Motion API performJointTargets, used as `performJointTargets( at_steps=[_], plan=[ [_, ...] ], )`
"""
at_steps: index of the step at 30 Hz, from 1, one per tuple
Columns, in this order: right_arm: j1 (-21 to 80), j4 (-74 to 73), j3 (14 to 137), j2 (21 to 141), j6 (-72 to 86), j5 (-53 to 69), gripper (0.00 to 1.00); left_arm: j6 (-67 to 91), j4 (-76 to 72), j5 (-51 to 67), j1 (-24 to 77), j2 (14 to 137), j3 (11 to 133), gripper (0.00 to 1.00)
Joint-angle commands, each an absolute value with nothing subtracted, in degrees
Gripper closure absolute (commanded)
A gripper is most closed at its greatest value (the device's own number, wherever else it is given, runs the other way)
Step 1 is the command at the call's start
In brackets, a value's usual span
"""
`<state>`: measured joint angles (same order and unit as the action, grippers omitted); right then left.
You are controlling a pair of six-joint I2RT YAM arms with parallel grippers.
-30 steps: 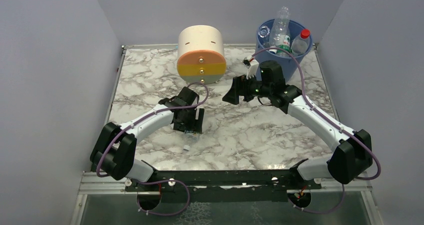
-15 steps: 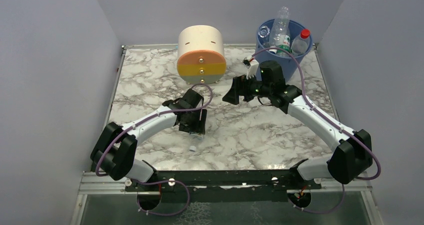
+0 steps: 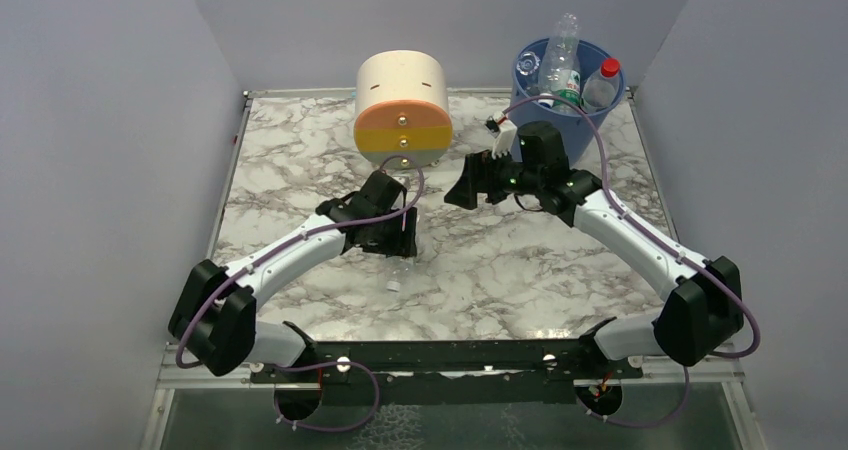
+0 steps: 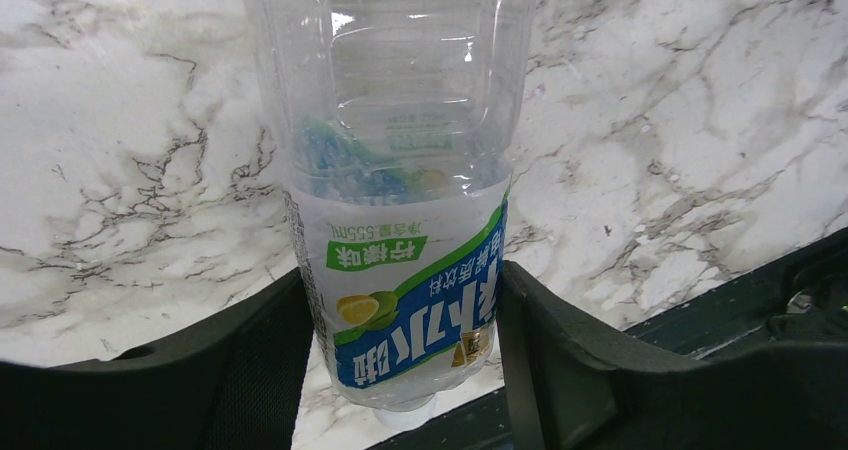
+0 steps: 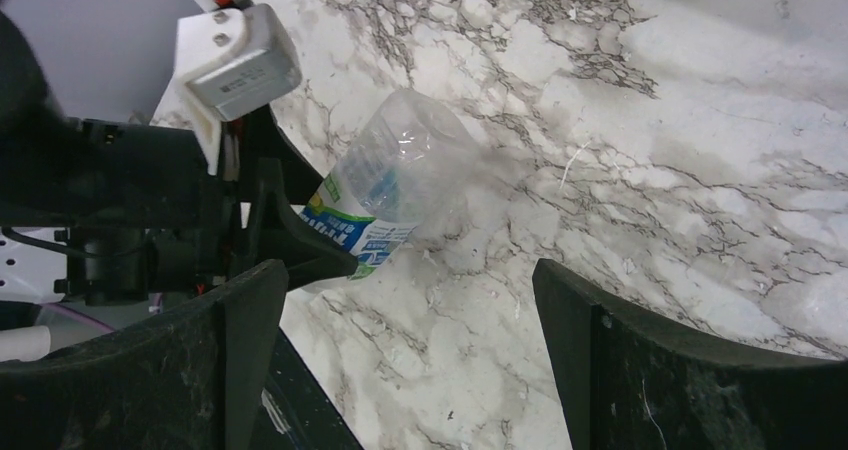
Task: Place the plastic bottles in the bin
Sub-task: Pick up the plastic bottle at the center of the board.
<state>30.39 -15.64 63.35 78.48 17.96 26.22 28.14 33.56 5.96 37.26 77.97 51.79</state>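
My left gripper (image 3: 398, 255) is shut on a clear bottle (image 4: 400, 170) with a blue, white and green label. Its white cap (image 3: 393, 285) points toward the near edge, above the marble table. The bottle also shows in the right wrist view (image 5: 395, 185), held by the left gripper's fingers (image 5: 300, 240). My right gripper (image 3: 458, 192) is open and empty at mid-table, left of the blue bin (image 3: 578, 135). The bin stands at the far right and holds several bottles: a tall clear one (image 3: 563, 55), a red-capped one (image 3: 603, 82) and a third clear one (image 3: 527, 67).
A cream-and-orange round drawer unit (image 3: 403, 110) stands at the far middle of the marble table (image 3: 500, 260). Grey walls close in both sides and the back. The black arm-mount rail (image 3: 450, 355) runs along the near edge.
My left arm has lifted the bottle and carried it right and away from the near edge. The right arm has not moved.
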Motion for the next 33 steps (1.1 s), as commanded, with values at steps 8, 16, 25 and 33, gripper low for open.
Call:
performJointTargets(
  at_steps=[8, 16, 25, 33],
  plan=[
    [30.8, -17.5, 67.7, 81.0, 21.6, 25.4, 0.01, 28.4, 31.2, 9.7, 37.5, 69.9, 55.6, 0.48],
    [30.8, -15.7, 68.4, 82.3, 23.9, 29.1, 0.00, 29.0, 28.4, 14.0, 37.5, 67.7, 55.1, 0.48],
    [30.8, -11.7, 68.1, 84.5, 27.7, 35.6, 0.00, 29.6, 24.2, 19.2, 37.5, 64.9, 53.9, 0.47],
    [30.8, -9.3, 67.8, 85.6, 30.1, 39.4, 0.00, 30.0, 22.6, 21.0, 37.6, 63.8, 53.4, 0.46]
  ],
)
